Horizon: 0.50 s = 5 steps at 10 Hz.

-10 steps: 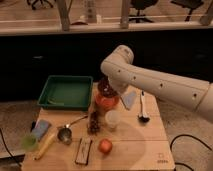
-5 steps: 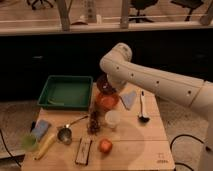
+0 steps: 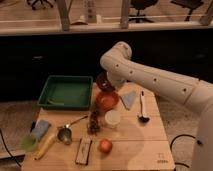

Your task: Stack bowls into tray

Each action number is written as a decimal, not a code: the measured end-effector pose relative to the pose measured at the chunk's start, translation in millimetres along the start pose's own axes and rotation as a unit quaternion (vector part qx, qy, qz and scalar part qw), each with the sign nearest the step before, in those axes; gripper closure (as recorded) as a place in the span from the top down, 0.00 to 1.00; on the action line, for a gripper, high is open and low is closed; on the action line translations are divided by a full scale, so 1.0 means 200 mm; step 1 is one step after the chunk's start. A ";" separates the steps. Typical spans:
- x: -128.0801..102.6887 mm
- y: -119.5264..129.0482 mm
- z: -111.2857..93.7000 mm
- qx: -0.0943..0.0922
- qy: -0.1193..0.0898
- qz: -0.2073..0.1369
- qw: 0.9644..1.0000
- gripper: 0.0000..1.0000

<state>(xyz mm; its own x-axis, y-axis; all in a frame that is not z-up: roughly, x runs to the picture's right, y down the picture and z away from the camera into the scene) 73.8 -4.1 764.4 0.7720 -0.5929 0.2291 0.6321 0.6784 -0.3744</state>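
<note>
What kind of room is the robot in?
Probably an office or lab made into a test kitchen. Office chairs stand behind a railing, and a wooden table holds a green tray, an orange bowl and a ladle. The gripper holds a brown bowl above them.

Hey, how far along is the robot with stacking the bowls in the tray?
Nothing looks finished: no bowl sits in the green tray. In hand: the gripper, mostly hidden behind the arm, is up against the dark brown bowl, which sits tilted just above the orange-red bowl on the table, right of the tray; it appears lifted. Left: place both bowls in the tray, one inside the other.
</note>
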 end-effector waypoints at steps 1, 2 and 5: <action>0.02 -0.01 0.01 0.002 -0.002 0.006 1.000 0.02; 0.03 -0.02 0.02 0.003 -0.004 0.009 1.000 0.02; 0.05 -0.03 0.05 0.007 -0.012 0.018 1.000 0.02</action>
<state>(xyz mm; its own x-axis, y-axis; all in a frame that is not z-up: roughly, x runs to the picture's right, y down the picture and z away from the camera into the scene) 79.2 -9.1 778.6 0.7959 -0.5570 0.2373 0.6042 0.7055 -0.3704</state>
